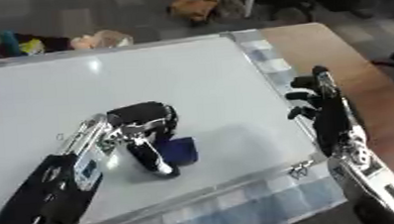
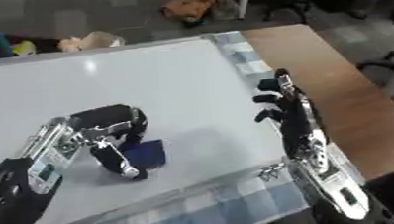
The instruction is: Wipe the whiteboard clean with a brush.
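A large whiteboard lies flat on the table, and its surface looks bare of marks. My left hand rests on the board's near middle with fingers curled round a dark blue brush, which touches the board. At the board's right edge my right hand hovers with fingers half curled, holding nothing.
A blue-and-white checked cloth lies under the board and shows along its near and right edges. Bare brown tabletop runs to the right. A metal clip sits at the board's near right corner. Clutter lies on the floor beyond the table.
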Robot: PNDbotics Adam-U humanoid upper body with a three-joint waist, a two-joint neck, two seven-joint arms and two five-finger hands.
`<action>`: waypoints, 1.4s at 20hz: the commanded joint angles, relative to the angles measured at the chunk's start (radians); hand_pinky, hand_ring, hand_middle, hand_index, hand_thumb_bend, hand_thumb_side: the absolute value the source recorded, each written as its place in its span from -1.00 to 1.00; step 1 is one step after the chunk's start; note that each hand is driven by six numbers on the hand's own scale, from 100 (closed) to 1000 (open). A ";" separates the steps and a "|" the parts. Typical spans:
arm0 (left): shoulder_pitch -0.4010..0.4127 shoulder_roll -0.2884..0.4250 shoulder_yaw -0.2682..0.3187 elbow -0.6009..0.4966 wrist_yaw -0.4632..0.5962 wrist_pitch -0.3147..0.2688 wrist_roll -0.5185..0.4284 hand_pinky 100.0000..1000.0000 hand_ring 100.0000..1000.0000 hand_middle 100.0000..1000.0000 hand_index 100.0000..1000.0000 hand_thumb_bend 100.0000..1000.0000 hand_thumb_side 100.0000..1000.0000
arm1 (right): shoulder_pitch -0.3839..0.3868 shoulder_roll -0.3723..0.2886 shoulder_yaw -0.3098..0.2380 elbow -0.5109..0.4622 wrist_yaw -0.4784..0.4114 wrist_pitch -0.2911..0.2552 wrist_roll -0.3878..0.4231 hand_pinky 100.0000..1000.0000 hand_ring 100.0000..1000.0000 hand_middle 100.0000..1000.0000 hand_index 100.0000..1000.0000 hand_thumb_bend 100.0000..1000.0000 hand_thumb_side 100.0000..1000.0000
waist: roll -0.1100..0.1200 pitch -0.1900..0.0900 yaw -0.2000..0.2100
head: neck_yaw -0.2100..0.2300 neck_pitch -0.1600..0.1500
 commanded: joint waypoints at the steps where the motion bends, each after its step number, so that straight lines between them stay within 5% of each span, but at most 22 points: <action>1: -0.009 0.006 0.003 -0.001 0.002 0.003 -0.003 -0.50 -0.31 -0.31 -0.81 0.16 -1.00 | -0.008 -0.013 -0.010 -0.012 0.000 -0.002 0.003 -0.46 0.11 0.18 0.22 -1.00 0.52 | -0.001 -0.012 0.001 | -0.001 0.001; 28: 0.004 0.073 0.042 -0.068 0.075 0.071 -0.010 -0.57 -0.40 -0.40 -0.81 0.18 -1.00 | -0.006 -0.016 -0.012 -0.012 0.000 -0.001 0.004 -0.46 0.11 0.18 0.22 -1.00 0.52 | -0.002 -0.018 0.022 | -0.005 -0.004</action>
